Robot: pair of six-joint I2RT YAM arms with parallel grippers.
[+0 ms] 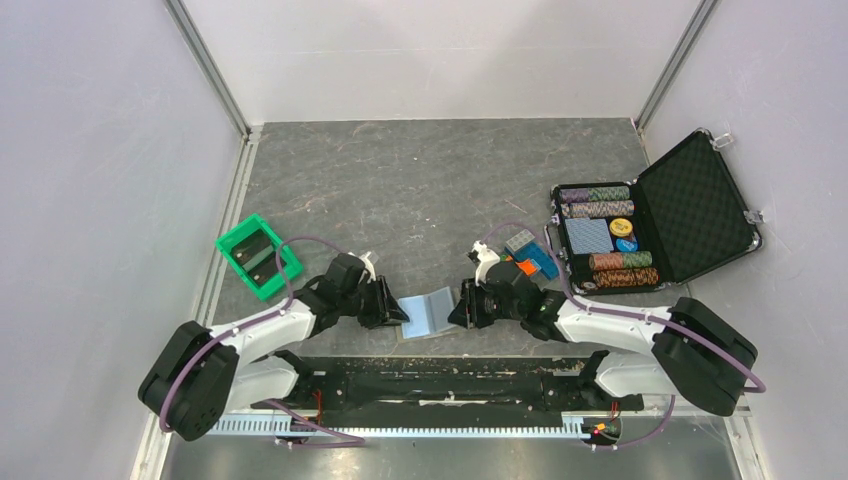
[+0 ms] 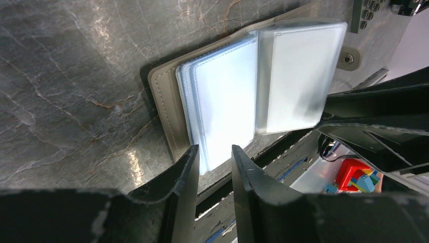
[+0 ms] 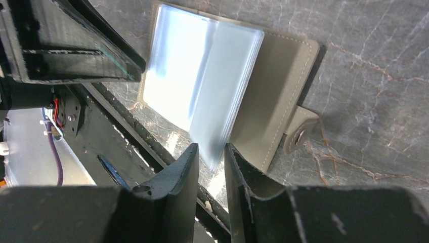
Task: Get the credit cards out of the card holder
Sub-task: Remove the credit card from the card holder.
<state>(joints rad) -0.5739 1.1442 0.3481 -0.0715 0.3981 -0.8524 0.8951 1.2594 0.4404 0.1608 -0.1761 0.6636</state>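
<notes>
Between 2 slightly spread tools [image 1: 400, 312] [image 1: 458, 308], the open card holder [image 1: 428, 312] shows no cards.

Overhead view; wrist views close, sharing card holder [image 2: 243, 96]

We see a grey marbled table [image 1: 420, 180] inside white walls. Far left, a green plastic bin [image 1: 258, 256] sits tilted, something dark inside, can't tell what. Right side, an open black case [image 1: 655, 212]: foam-lined lid [image 1: 698, 204] swung to the right, tray holding rows of striped poker chips [image 1: 597, 195] at its far end, more chip rows [image 1: 622, 270] at its near end, a blue patterned card deck [image 1: 588, 236] between them, two loose round chips [image 1: 623, 234] just beside the deck. Just left of the case, small blocks [image 1: 528, 254], grey, blue and orange, lie close together.
</notes>
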